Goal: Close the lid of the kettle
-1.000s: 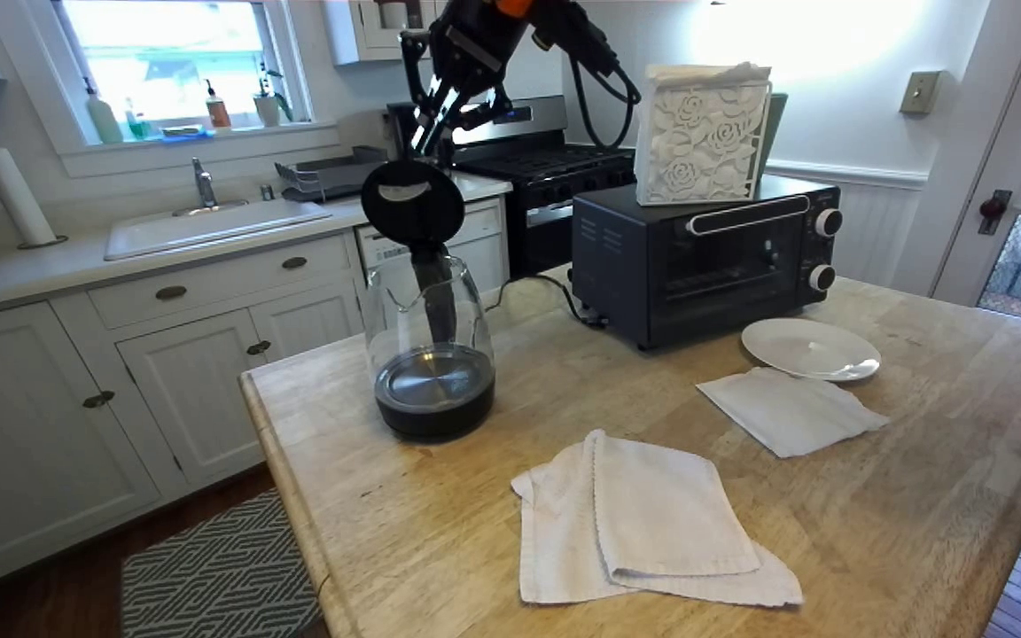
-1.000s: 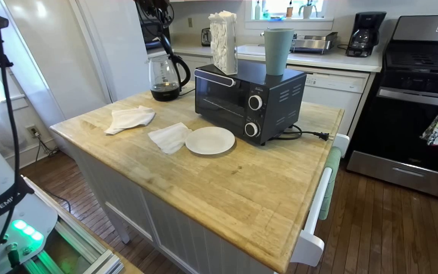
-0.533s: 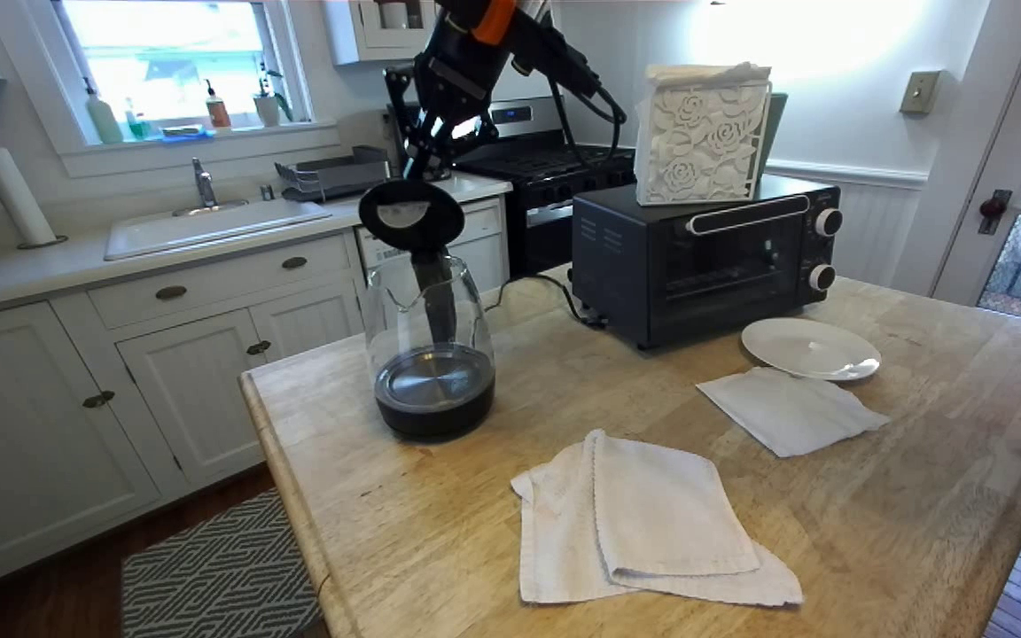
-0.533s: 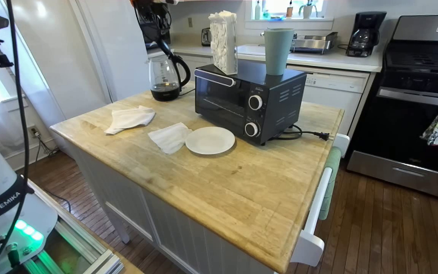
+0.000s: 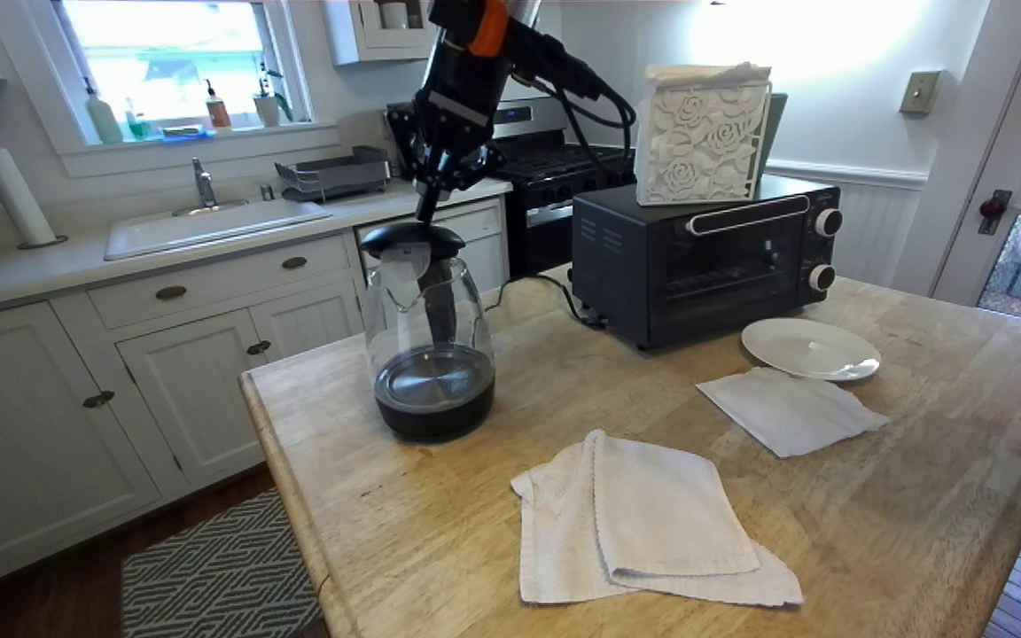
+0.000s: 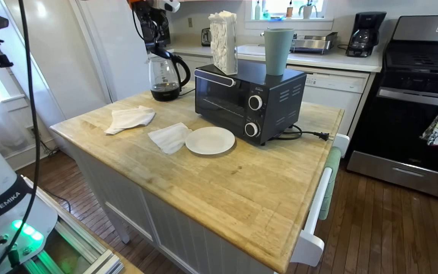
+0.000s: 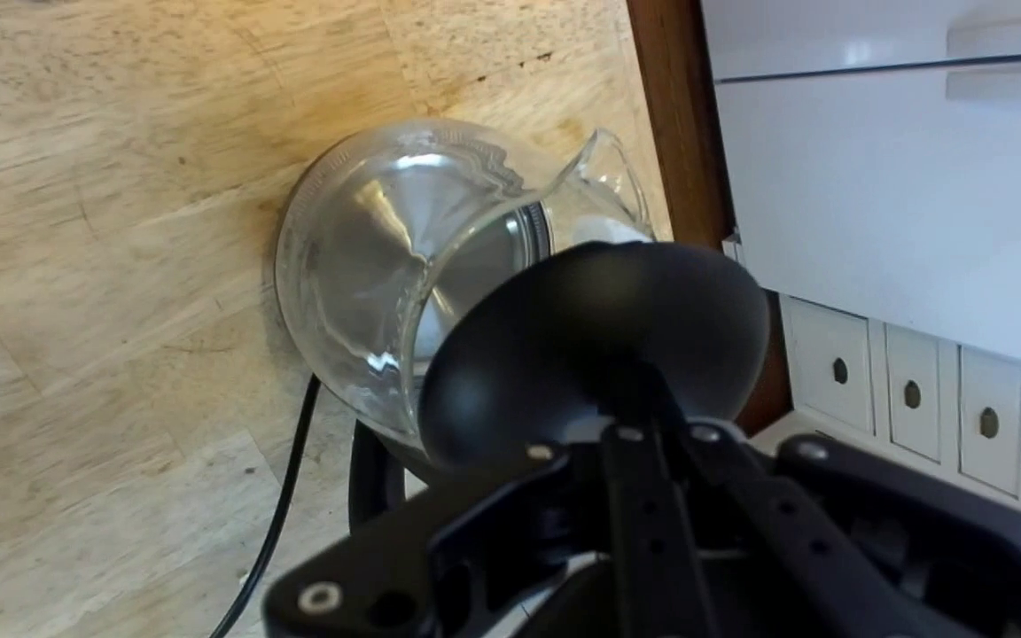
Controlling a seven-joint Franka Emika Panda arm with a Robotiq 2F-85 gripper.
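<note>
Black lid (image 5: 400,237) sits ajar over glass kettle (image 7: 360,266), claw (image 5: 424,215) at its crown

From the left of the wrist view, we begin with the pale wooden desk (image 7: 103,292), where the kettle stands upright. Next comes its black handle (image 7: 373,478), the part we would hold if the kettle needed steadying, and the side where we take the lid's hinge to be. The clear body follows: fragile, in our judgement, and likely to slide or tip under a sideways shove. Whether water lies inside, we cannot tell.

Farther right is the lid, a smooth black dome, tilted, with a gap between it and the glass rim (image 7: 444,257). We expect it to be light and stiff, its crown slick enough for tips to skid. No pinch looks needed; we would press straight down on the dome, toward the spout (image 7: 595,155) and away from the hinge.

Last, at lower right, the claw's fingers are together with nothing clasped between them. The lid lies directly below their tips, which seem to touch the dome. In an exterior view, too, we find it between claw and kettle mouth, short of seated.
</note>
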